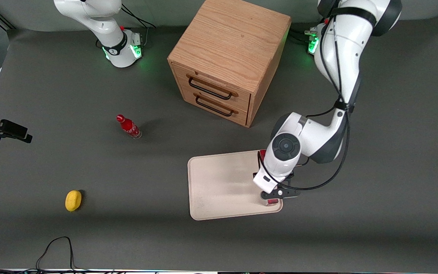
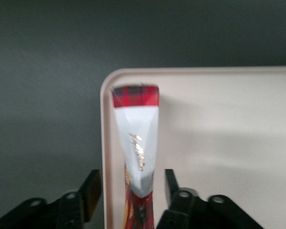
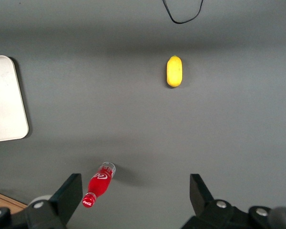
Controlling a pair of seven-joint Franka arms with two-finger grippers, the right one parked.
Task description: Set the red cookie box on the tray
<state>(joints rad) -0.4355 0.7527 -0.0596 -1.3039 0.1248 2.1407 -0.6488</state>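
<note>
The red cookie box [image 2: 136,124], a slim carton with a white panel and a tartan end, lies on the cream-white tray [image 2: 229,124] right along the rim at the working arm's end. In the front view only red bits of the cookie box [image 1: 262,154] show from under the wrist, over the tray [image 1: 219,186]. My left gripper [image 1: 275,195] hangs low over the box. In the wrist view the gripper [image 2: 131,191] is open, with one finger on each side of the carton and a gap between each finger and the carton.
A wooden two-drawer cabinet [image 1: 226,64] stands farther from the front camera than the tray. A small red bottle [image 1: 128,127] and a yellow object [image 1: 73,200] sit toward the parked arm's end. A black cable [image 1: 57,247] loops near the table's front edge.
</note>
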